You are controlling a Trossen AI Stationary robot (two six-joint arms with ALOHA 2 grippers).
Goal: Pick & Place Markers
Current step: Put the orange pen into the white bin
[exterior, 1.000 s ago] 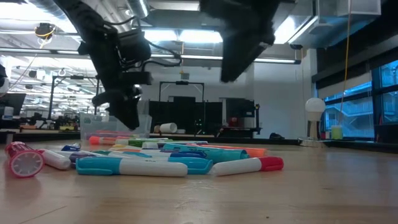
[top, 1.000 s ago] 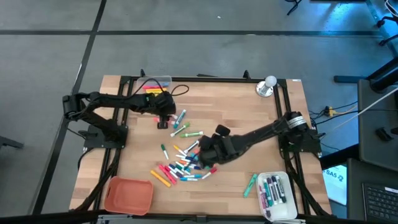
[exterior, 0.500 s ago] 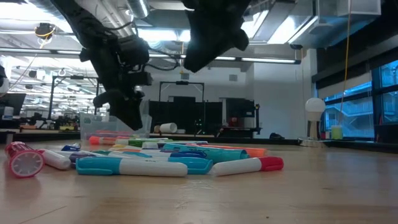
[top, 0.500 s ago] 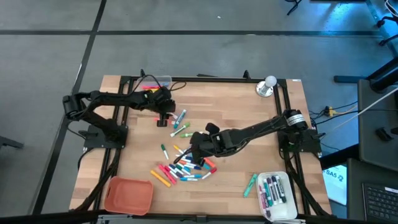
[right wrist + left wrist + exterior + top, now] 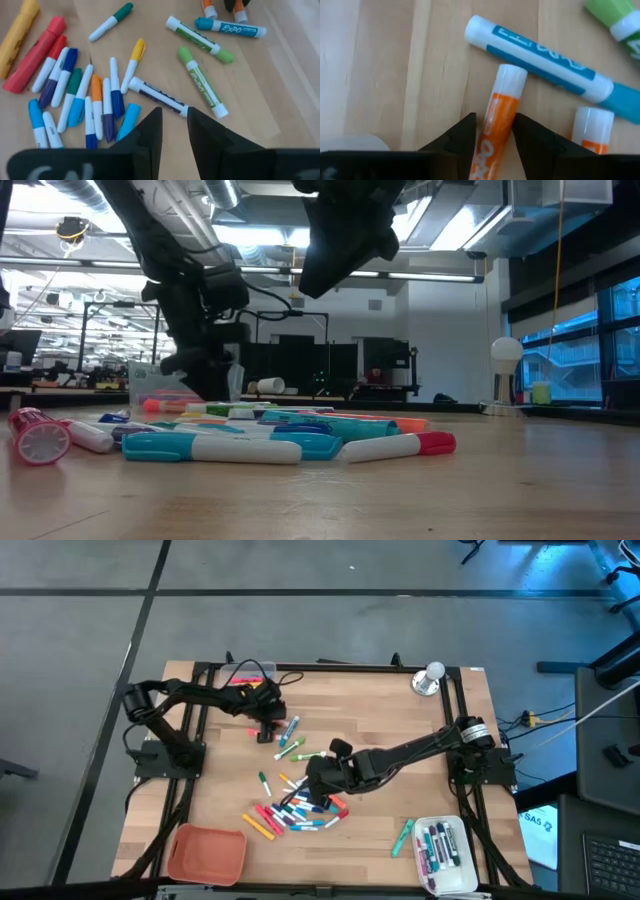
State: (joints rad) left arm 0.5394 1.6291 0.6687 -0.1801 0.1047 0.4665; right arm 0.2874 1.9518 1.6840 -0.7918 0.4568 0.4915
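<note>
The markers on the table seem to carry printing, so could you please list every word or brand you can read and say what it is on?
"EXPO": on the blue marker, seen from the right wrist view.
Unreadable: blurred print on the two green markers in the same view.
Unreadable: partial, blurred letters on the orange marker between the left gripper's fingers.
Unreadable: blurred white print on the blue barrel next to it.

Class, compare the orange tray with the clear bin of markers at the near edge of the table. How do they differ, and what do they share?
The orange tray is opaque, while the clear bin is see-through with a pale rim. The orange tray holds nothing visible; the clear bin already holds several markers. The orange tray sits at the near left corner, the clear bin at the near right corner. Both are shallow, rounded rectangular containers resting on the wooden table.
</note>
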